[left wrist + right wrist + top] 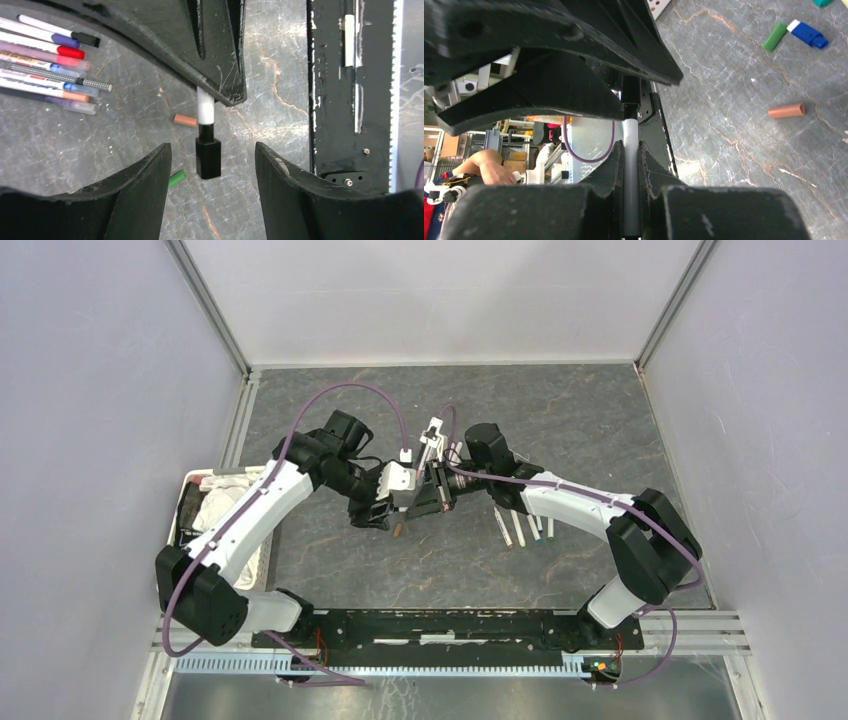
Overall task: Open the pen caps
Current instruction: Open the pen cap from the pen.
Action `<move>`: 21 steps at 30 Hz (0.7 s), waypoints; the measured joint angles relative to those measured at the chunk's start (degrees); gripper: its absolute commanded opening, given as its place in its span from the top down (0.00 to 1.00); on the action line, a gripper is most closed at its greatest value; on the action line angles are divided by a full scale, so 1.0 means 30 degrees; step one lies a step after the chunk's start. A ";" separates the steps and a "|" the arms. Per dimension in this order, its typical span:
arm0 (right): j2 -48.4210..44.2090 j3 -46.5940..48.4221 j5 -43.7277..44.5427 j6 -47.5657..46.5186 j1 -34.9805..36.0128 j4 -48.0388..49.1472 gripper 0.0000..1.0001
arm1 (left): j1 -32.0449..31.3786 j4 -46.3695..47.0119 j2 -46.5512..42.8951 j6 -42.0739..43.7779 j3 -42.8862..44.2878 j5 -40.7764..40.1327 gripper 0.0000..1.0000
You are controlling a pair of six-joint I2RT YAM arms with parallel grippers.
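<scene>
Above the desk (280, 60): my right gripper (630, 150) clamps the white pen (205, 105).
My left gripper (212, 149): wide, straddling the black cap (208, 159), untouched.
Next: pinch cap squarely, pull straight.

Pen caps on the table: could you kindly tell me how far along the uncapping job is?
Done: a brown cap and a green cap lie loose on the table. In hand: the right gripper is shut on a white pen whose black cap is on, between the left gripper's open jaws. Left: the row of pens looks capped.
</scene>
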 measured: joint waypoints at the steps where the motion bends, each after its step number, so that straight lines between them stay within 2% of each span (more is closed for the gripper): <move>1: 0.0000 0.0000 0.0000 0.0117 0.0000 0.0197 1.00 | 0.0000 -0.0080 0.0138 0.0000 0.0007 0.0146 0.36; 4: 0.0000 0.0000 -0.0007 0.0372 0.0000 0.0678 1.00 | 0.0000 -0.0219 0.0525 0.0000 0.0036 0.0525 0.49; 8: 0.0000 0.0000 0.0029 0.0561 0.0000 0.1027 1.00 | 0.0000 -0.0270 0.0896 -0.0007 0.0124 0.0561 0.82; 10: 0.0000 -0.0007 -0.0007 0.0590 0.0007 0.1027 0.96 | 0.0007 -0.0146 0.0940 -0.0029 0.0160 0.0423 0.94; 12: 0.0000 -0.0007 0.0095 0.0532 0.0022 0.1027 0.75 | 0.0022 -0.0117 0.0933 -0.0029 0.0160 0.0328 0.97; 13: 0.0000 -0.0007 0.0102 0.0517 0.0022 0.1005 0.67 | 0.0022 -0.0051 0.0933 -0.0029 0.0160 0.0277 0.98; 14: 0.0000 -0.0007 0.0117 0.0532 0.0022 0.1013 0.63 | 0.0015 0.0000 0.0933 -0.0029 0.0160 0.0233 0.98; 17: 0.0058 -0.0007 0.0066 0.0532 0.0022 0.1078 0.59 | -0.0029 0.0073 0.0852 0.0000 0.0153 0.0168 0.98; 21: 0.0794 0.0466 -0.0313 0.0546 0.0022 0.0860 0.60 | -0.0233 0.0066 0.0590 0.0073 -0.0029 -0.0211 0.98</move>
